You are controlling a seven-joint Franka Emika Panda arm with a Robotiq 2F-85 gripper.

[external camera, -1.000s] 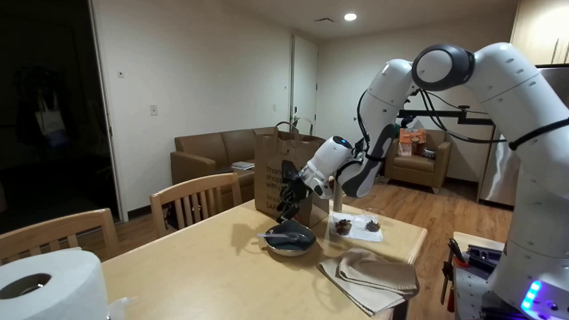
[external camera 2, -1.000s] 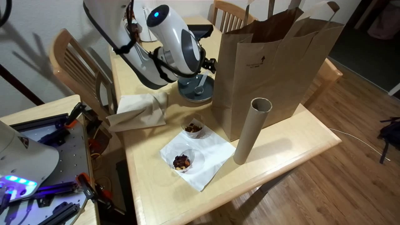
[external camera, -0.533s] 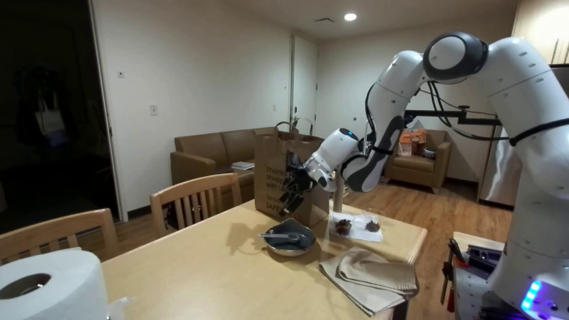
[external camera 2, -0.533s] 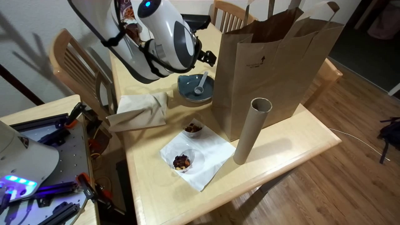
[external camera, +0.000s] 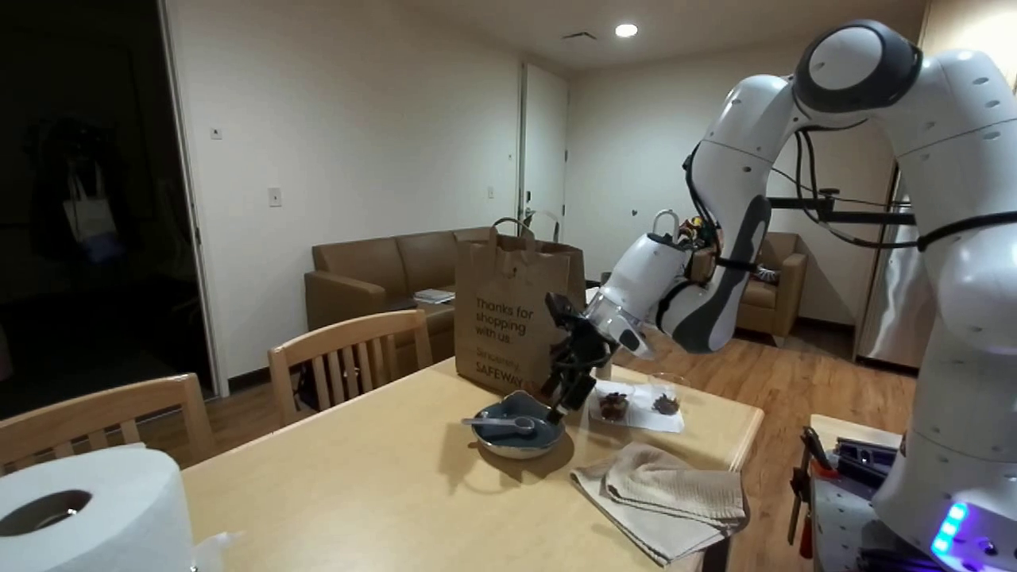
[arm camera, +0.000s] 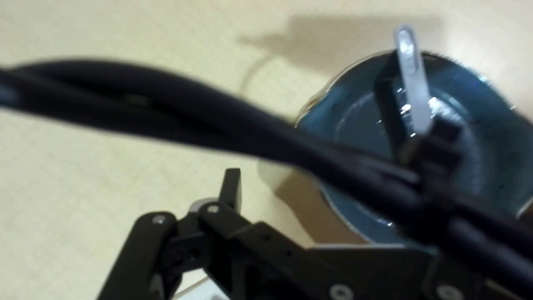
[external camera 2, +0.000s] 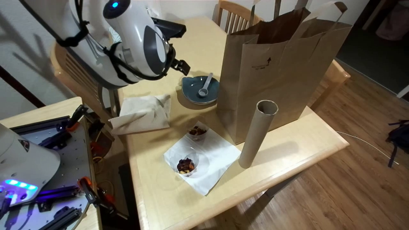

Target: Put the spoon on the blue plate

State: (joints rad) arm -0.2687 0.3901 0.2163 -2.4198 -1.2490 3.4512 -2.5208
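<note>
The spoon is small, pale and translucent with a round bowl. It rests in the blue plate in both exterior views: spoon point(external camera: 494, 422), point(external camera 2: 206, 83), plate point(external camera: 516, 454), point(external camera 2: 191, 87). Its handle leans over the rim. In the wrist view the spoon's handle point(arm camera: 413, 83) shows above the plate point(arm camera: 354, 108), and a black cable hides the spoon's bowl. My gripper point(external camera: 562, 407) is above the plate's edge on the robot's side, apart from the spoon, and shows in an exterior view point(external camera 2: 184, 67). In the wrist view its fingers point(arm camera: 337, 164) stand apart with nothing held; one is partly hidden by the cable.
A brown paper bag point(external camera 2: 278, 83) stands close beside the plate. A cardboard tube point(external camera 2: 258, 134) stands by it. Cups of dried fruit point(external camera 2: 186, 166) sit on a white napkin point(external camera 2: 217, 159). A folded cloth point(external camera: 675, 485) lies near the table edge. A paper roll point(external camera: 87, 508) stands in front.
My gripper has moved sideways toward the robot's base, away from the bag. The spoon and the plate have stayed in place.
</note>
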